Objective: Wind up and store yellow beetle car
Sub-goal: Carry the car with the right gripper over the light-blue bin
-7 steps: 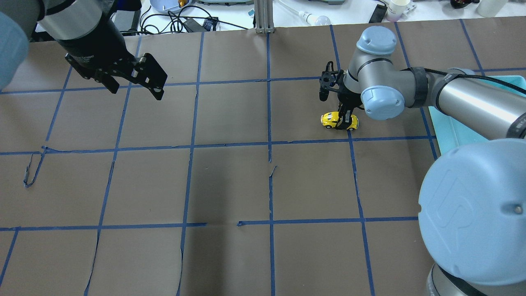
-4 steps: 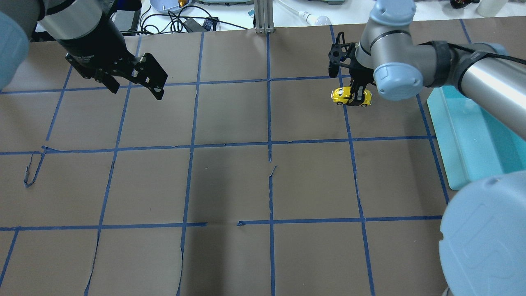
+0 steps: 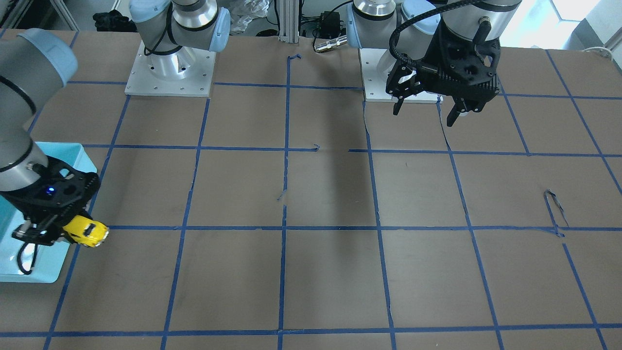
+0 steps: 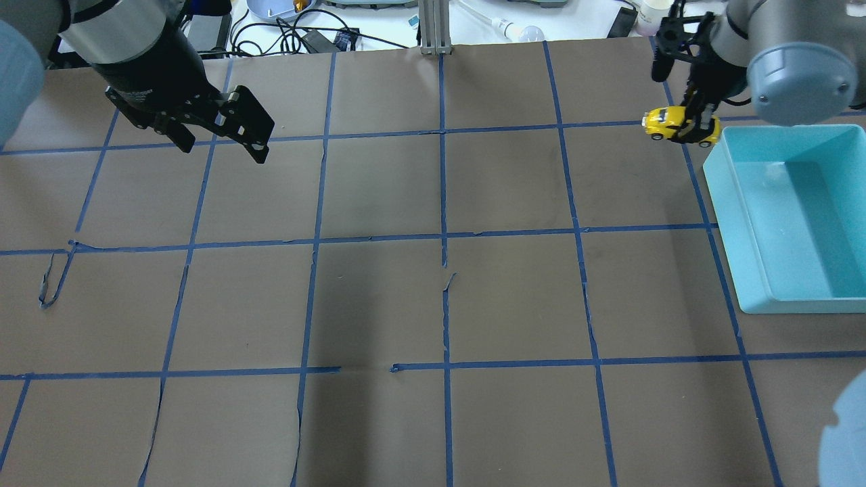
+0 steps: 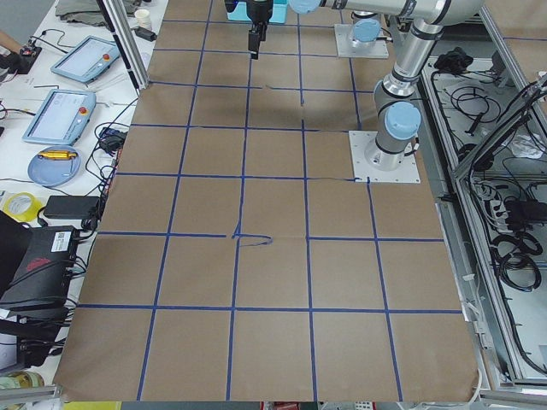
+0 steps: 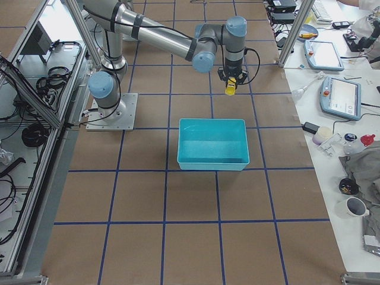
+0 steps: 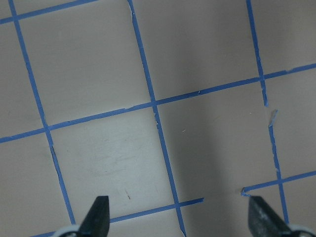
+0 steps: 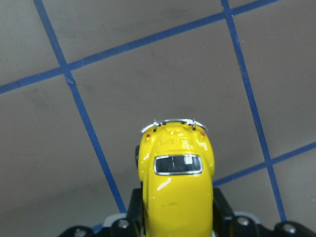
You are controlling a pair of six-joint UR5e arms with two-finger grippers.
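The yellow beetle car [image 4: 678, 126] is held in the air by my right gripper [image 4: 701, 127], which is shut on its sides. It hangs just off the far left corner of the teal bin [image 4: 785, 298], outside the rim. The right wrist view shows the car [image 8: 177, 187] from above between the fingers [image 8: 134, 210], over brown paper and blue tape. The car also shows in the front view [image 3: 86, 231] and the right exterior view [image 6: 230, 89]. My left gripper [image 4: 223, 150] is open and empty, hovering over the far left of the table; its fingertips [image 7: 98, 213] show in the left wrist view.
The teal bin [image 6: 211, 165] looks empty inside. An aluminium post [image 4: 435, 27] stands at the table's far edge, with cables, a bowl and a cup behind it. The brown paper has tears near the table's middle [image 4: 448, 279].
My right gripper has lifted the car off the table and carried it up, away and to the right, to the bin's far corner. The left arm has not moved.
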